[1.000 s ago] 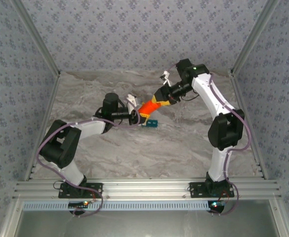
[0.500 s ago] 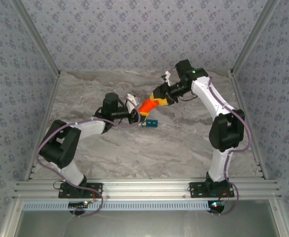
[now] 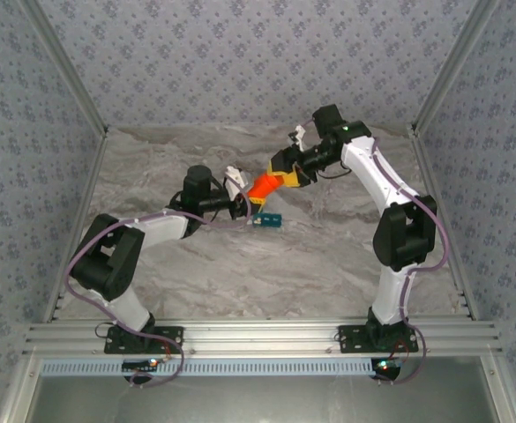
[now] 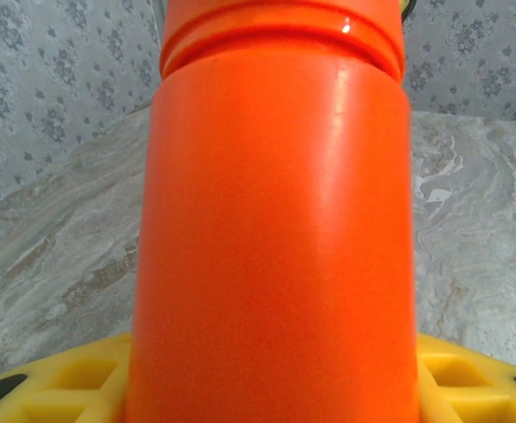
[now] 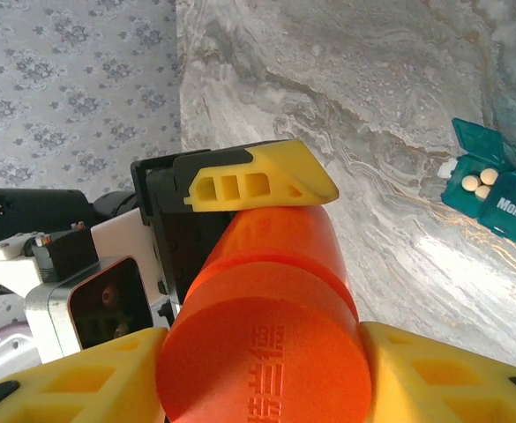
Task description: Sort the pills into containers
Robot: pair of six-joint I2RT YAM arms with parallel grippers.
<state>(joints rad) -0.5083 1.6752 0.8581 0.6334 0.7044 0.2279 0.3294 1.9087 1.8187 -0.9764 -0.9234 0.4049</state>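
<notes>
**Near edge.** Aluminium rail [image 3: 258,337] carrying both arm bases. The left arm [image 3: 108,264] bends inward from the left and the right arm [image 3: 399,238] rises and reaches in from the right.

**Table** [image 3: 240,282]. Grey marbled top, bare on the near side.

**Teal pill box** [image 3: 269,220]. Lies flat on the table near the middle, just on the near side of the raised bottle and apart from both grippers. In the right wrist view one lid stands open, and three pale round pills [image 5: 475,183] rest in that compartment. The closed compartment beside it reads "Mon."

**Left gripper** [image 4: 271,388]. Comes in from the left with its jaws clenched on the body of the orange bottle [image 3: 262,187]. One of its yellow fingers [image 5: 258,181] lies flat along the bottle's side.

**Orange bottle.** Off the table and tilted, spanning the gap between the two grippers. The ribbed neck points away from the left wrist camera. The flat end, embossed with characters, faces the right wrist camera.

**Right gripper** [image 5: 262,352]. Sits at the bottle's far end, with a yellow finger on each flank of that flat end. Whether the jaws press on it or only lie alongside cannot be told.

**Walls** [image 3: 240,62]. Blue-grey floral paper on three sides.
</notes>
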